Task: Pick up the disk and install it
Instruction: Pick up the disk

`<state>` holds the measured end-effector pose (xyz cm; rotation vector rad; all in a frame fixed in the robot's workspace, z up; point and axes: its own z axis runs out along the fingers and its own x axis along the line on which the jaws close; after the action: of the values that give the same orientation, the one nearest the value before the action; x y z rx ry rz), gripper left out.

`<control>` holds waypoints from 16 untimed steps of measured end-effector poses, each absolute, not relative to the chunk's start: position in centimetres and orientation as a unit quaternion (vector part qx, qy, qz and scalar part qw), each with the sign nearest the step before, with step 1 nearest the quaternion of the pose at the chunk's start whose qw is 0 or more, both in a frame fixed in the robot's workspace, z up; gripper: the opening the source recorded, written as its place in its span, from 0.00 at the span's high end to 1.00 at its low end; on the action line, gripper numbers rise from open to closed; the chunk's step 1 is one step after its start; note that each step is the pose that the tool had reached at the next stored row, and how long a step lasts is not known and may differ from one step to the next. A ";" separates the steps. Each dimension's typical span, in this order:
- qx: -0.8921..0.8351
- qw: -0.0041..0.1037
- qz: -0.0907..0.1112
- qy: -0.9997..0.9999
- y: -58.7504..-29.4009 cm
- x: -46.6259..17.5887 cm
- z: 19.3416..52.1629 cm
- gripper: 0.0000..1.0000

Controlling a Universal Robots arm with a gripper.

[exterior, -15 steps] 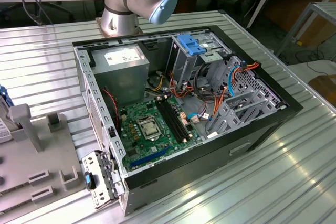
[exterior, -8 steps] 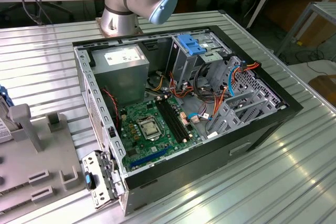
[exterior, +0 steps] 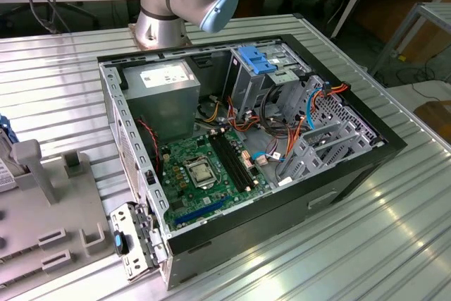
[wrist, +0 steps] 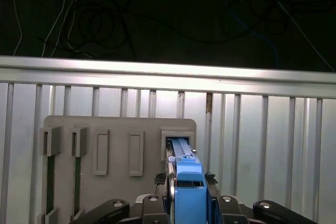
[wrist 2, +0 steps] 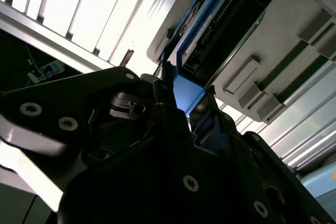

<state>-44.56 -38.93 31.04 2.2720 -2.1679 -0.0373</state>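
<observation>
Your hand (wrist: 188,183) is clamped on the disk (wrist: 184,156), which stands edgewise in a slot of the grey holder (wrist: 121,129) on the surface (wrist: 262,129). Pickup looks begun; installation in the open computer case (exterior: 338,174) remains.

Counter (exterior: 394,230): ribbed bright metal, glossy, strong reflections.
Computer case (exterior: 282,220): outer shell matt black; inner walls bare grey sheet metal, perforated in places.
Motherboard (exterior: 204,167): green board, slight sheen.
Drive-cage latch (exterior: 255,59): smooth blue plastic.
Fixture tray (exterior: 49,216): matt grey plastic.
Disk (wrist: 188,174): side rails smooth bright blue plastic; slab dark.
Tool (wrist: 187,181): matt black body, bright metal screw heads.
Arm (exterior: 165,5): silver metal, satin finish; pale blue plastic cap.
</observation>
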 end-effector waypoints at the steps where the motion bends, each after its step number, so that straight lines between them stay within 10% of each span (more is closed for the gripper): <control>1: 0.723 0.001 -0.012 -0.690 -38.9 -44.6 31.0 0.63; 16: 0.723 0.000 -0.009 -0.690 -38.9 -44.6 33.1 0.63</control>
<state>-44.56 -38.93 33.15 2.2731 -2.1690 -0.0297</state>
